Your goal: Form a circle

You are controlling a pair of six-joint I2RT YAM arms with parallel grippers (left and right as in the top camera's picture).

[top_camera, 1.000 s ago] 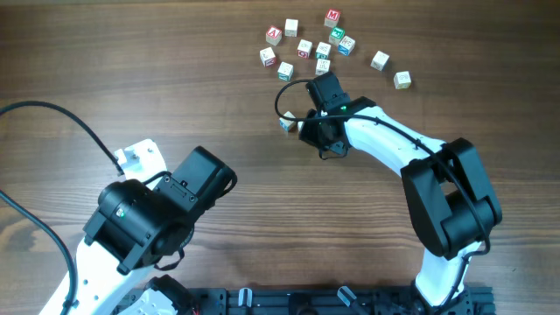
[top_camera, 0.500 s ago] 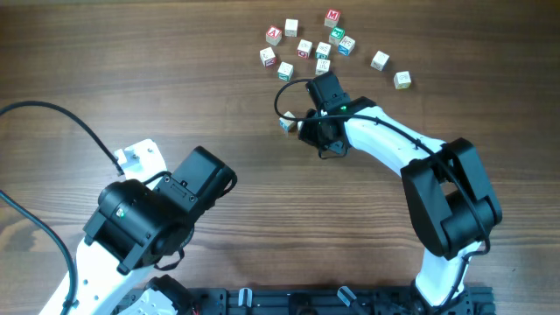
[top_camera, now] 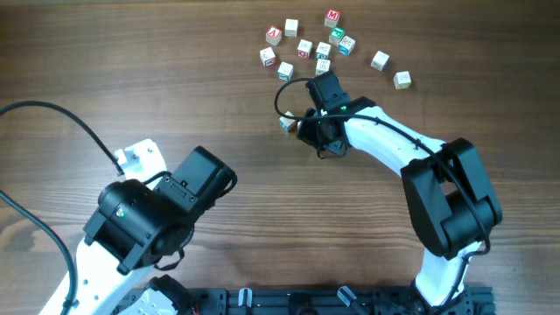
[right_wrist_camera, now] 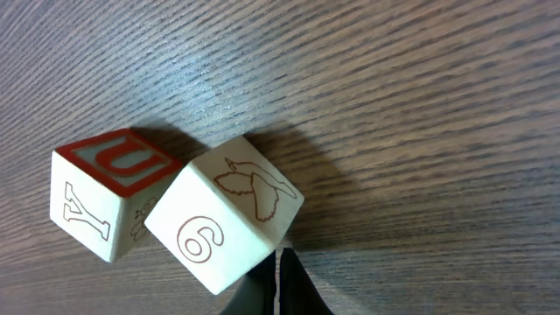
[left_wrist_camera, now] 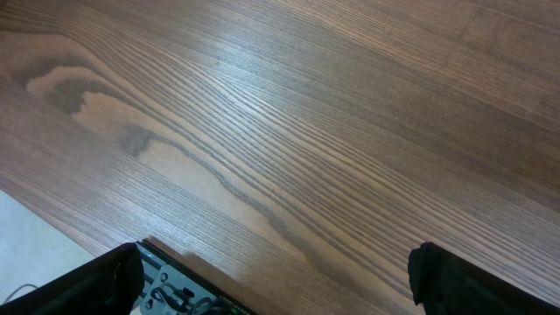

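Nothing has moved; alphabet cubes (top_camera: pixel 304 48) dot the wood-grain table (top_camera: pixel 131 70).

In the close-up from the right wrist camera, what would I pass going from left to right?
cube with the red U → cube with the 6 and a bird → bare wooden table

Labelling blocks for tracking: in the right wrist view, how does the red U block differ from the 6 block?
The U block has a solid red-framed letter face; the 6 block shows only thin brown outlines, a numeral and a bird. The U block lies further left; the 6 block sits by the shut right tool. The 6 block is turned at an angle to the U block. Both are pale wooden cubes, apparently touching.
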